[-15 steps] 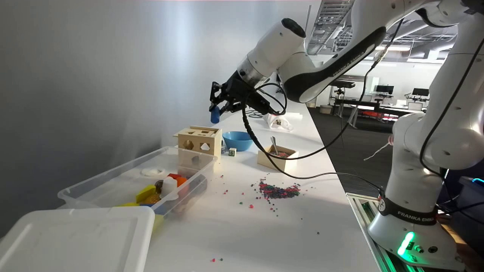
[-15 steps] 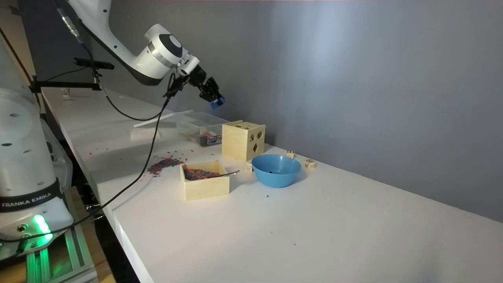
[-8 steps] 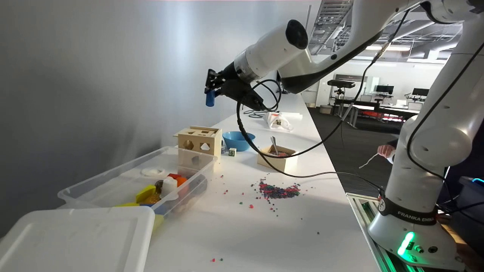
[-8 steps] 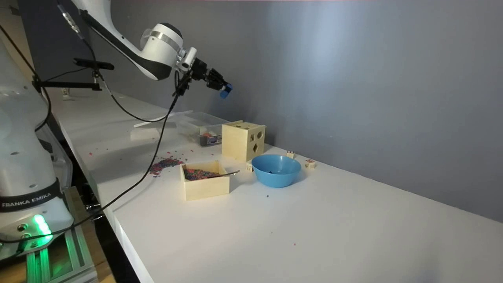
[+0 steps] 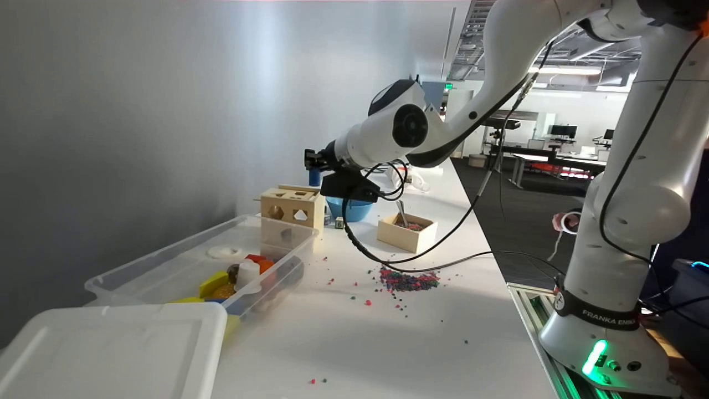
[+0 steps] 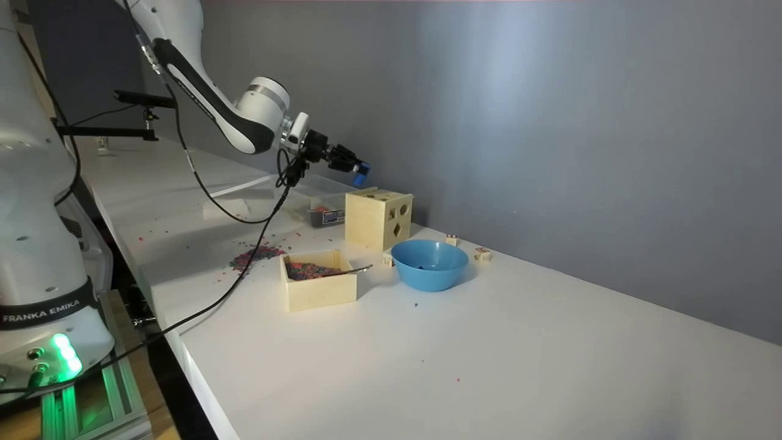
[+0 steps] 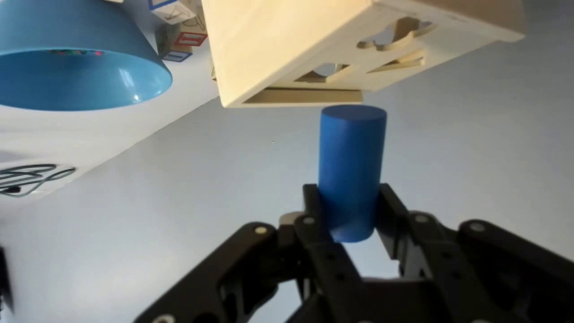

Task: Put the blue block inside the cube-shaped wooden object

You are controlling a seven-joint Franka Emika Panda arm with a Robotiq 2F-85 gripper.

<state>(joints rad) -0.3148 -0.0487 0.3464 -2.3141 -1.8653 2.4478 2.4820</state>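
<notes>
"Wrist view, and we're right on it: the blue cylinder (image 7: 353,152), up in the air, with the hand (image 7: 350,211) pinching it between both fingers (image 7: 312,204)!"

"What's it going to feel like, do you reckon?"

"Light and stiff, I'd judge, painted wood or hard plastic, so no squashing and little to break. Trouble is that smooth, round side: straight fingers would meet it along a narrow strip, so a knock could twist it or make it slip."

"And the place of the hold?"

"Good choice, for me. They've got the end nearest the hand, and the far end juts out bare. In an exterior view it hangs roughly upright, bare end down, just what a peg wants."

"Into which hole, though?"

"Shape-sorter cube (image 6: 369,221), close below! No contact shows. It's cut with holes on top and sides; which top one is round, I can't tell. I'd line up before pressing: hit the edge, and the cylinder could ride up through the grip."

"Further out?"

"Light-blue bowl (image 6: 429,278) near the cube, alphabet blocks (image 7: 192,38) between the two in the wrist picture, then a bead-filled wooden box (image 6: 324,296), all on the white worktop (image 6: 519,342)."
</notes>
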